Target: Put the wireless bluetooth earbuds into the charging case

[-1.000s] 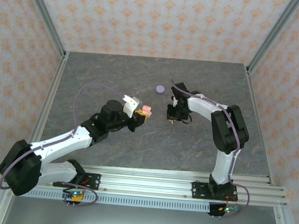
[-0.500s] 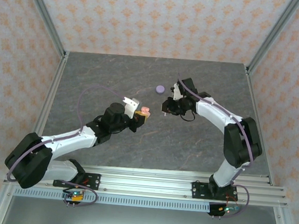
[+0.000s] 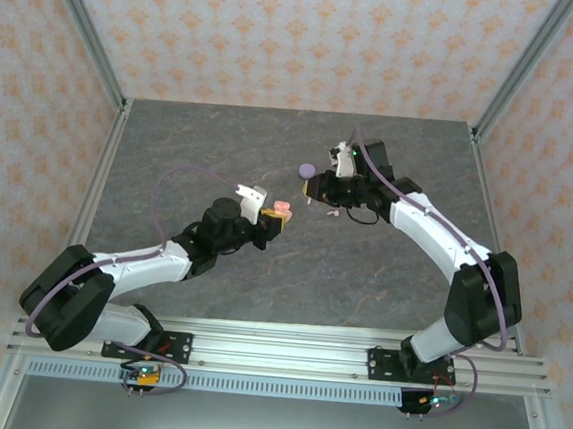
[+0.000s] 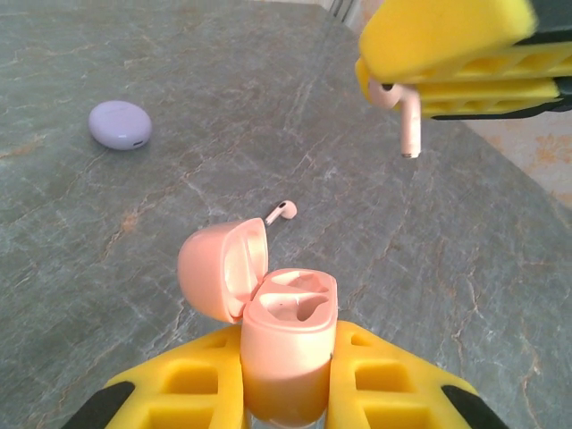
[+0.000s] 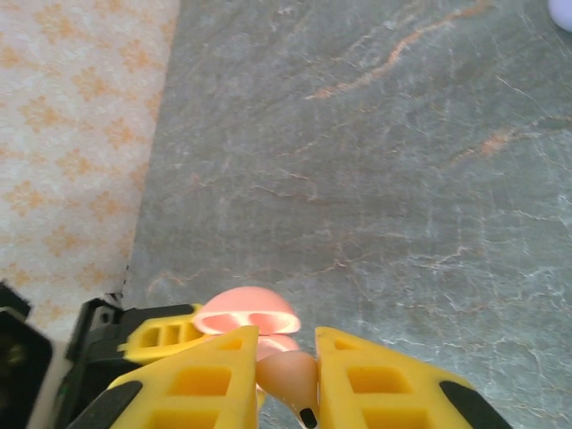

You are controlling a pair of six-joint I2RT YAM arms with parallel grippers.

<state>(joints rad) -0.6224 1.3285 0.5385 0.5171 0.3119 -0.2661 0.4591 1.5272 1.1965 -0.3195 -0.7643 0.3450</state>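
Note:
The pink charging case [image 4: 288, 344] stands upright with its lid [image 4: 219, 268] swung open, and my left gripper [image 4: 288, 371] is shut on its body. From above, the case [image 3: 281, 211] sits at the tip of the left gripper [image 3: 273, 219], near the table's middle. My right gripper [image 3: 314, 191] hovers just right of and beyond it, shut on a pinkish-peach earbud [image 5: 290, 380]. The left wrist view has that earbud [image 4: 407, 112] hanging stem down from the yellow fingers [image 4: 447, 40]. A second pink earbud [image 4: 281, 212] lies on the table just past the case. Both sockets look empty.
A closed pale purple round case [image 3: 307, 170] lies on the grey stone table [image 3: 222, 149] beyond both grippers, and is at the left in the left wrist view [image 4: 120, 124]. Patterned walls and metal posts [image 3: 82, 26] enclose the table.
The right gripper has carried its earbud left and farther back, ending closer to the open case. The left gripper with the case has shifted slightly farther out.

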